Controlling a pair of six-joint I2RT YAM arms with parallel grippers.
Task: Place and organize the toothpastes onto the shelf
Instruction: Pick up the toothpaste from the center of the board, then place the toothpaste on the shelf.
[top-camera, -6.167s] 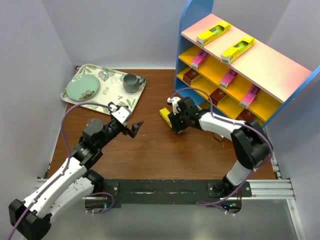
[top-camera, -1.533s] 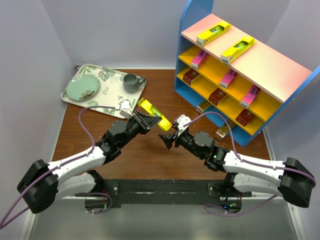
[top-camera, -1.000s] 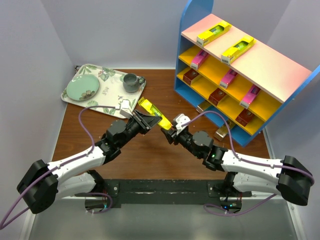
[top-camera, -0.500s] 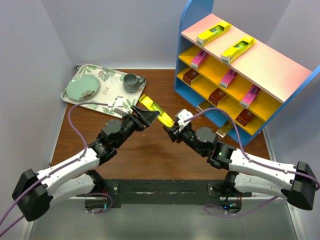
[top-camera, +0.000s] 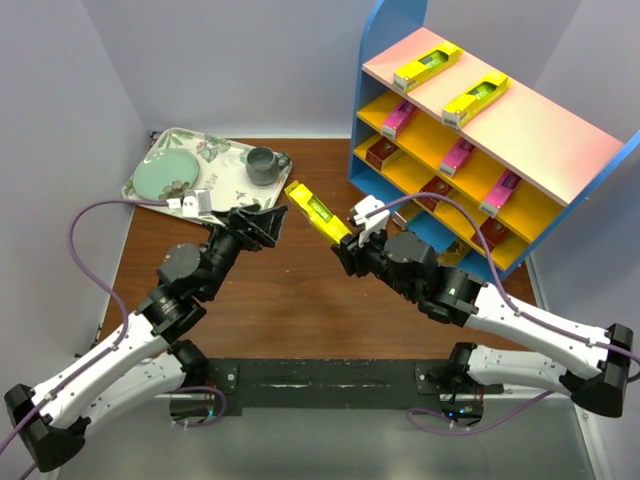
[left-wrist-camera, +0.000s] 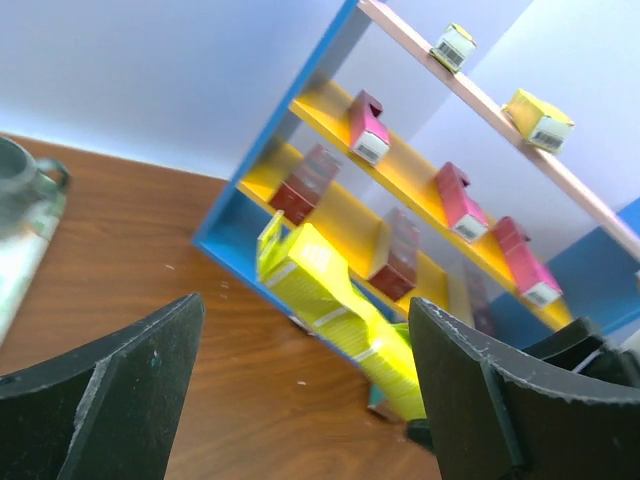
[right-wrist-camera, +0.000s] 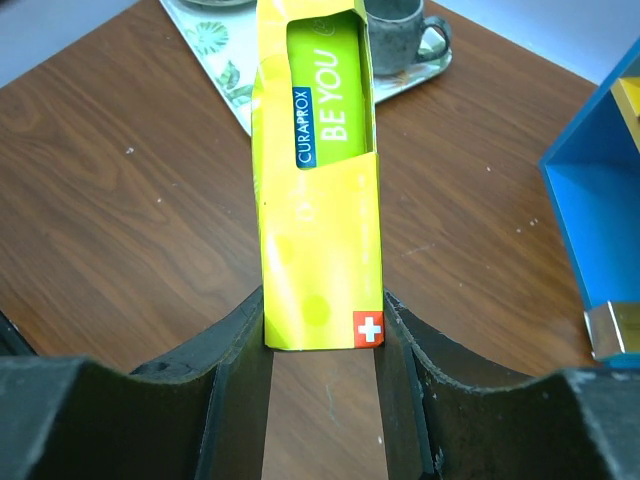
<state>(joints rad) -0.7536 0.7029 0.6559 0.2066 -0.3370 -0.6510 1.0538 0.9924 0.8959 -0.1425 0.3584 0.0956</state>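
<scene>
1. Floral tray (top-camera: 225, 165) with grey cup (top-camera: 262, 165) far left; shelf (top-camera: 520, 130) far right.
2. My right gripper (top-camera: 347, 245) pinches one end of a yellow toothpaste carton (top-camera: 316, 211), mid-table.
3. My left gripper (top-camera: 262, 222), spread wide, hangs just left, apart.

The yellow carton (right-wrist-camera: 318, 230) is smooth printed cardboard, the table (right-wrist-camera: 120, 200) satiny brown wood-grain.

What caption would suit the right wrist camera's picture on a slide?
Right gripper shut on a yellow toothpaste carton over the table, floral tray and grey mug beyond.
</scene>
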